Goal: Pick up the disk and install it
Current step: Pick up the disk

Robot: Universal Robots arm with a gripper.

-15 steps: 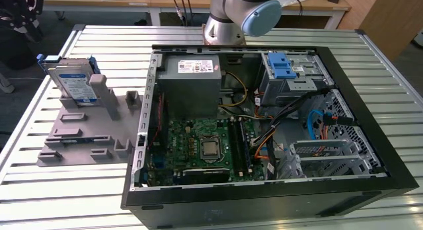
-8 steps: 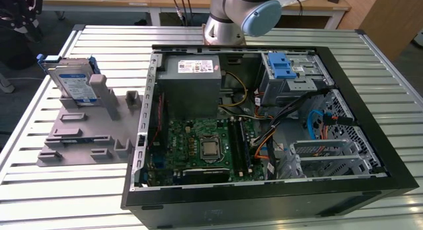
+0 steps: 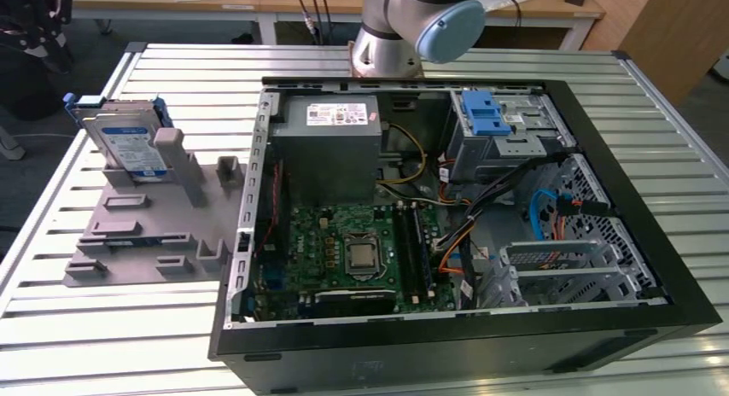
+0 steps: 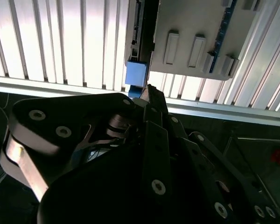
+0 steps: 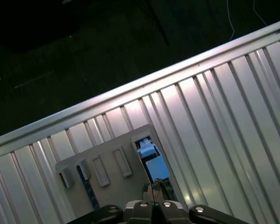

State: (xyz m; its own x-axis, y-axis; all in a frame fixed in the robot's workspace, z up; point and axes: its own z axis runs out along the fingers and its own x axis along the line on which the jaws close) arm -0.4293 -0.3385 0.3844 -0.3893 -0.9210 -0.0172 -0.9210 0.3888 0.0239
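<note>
**Hand poised high over the racked disk**

Slatted aluminium formed the tabletop [image 3: 228, 65], with desks and dark floor behind it and the arm [image 3: 393, 29] rising from its far edge. An open computer case [image 3: 456, 349] took up most of the surface. Toward the exterior view's left lay a grey holder [image 3: 131, 238]. The disk [image 3: 123, 138] stood on edge in the holder's far end, label outward and blue frame showing along its rim, well apart from the case.

In both wrist views the hand [image 5: 151, 189] looked down on the holder from well above. It appeared closed, tips together and gripping nothing. In the first wrist view the blue of the disk's upper edge sat just beyond those tips, so the hand seemed roughly over its target but not in contact.

The step in hand looked like the approach for the pick. Doing it well would probably mean opening the hand wide before it got low, since a closed hand would strike the disk's top edge. It would also help to square the hand to the disk's broad faces and centre it along the edge. A straight descent should keep clear of the grey posts beside the slot. A grip on the metal faces seemed safer than one on the blue frame, which might flex or slip.
</note>
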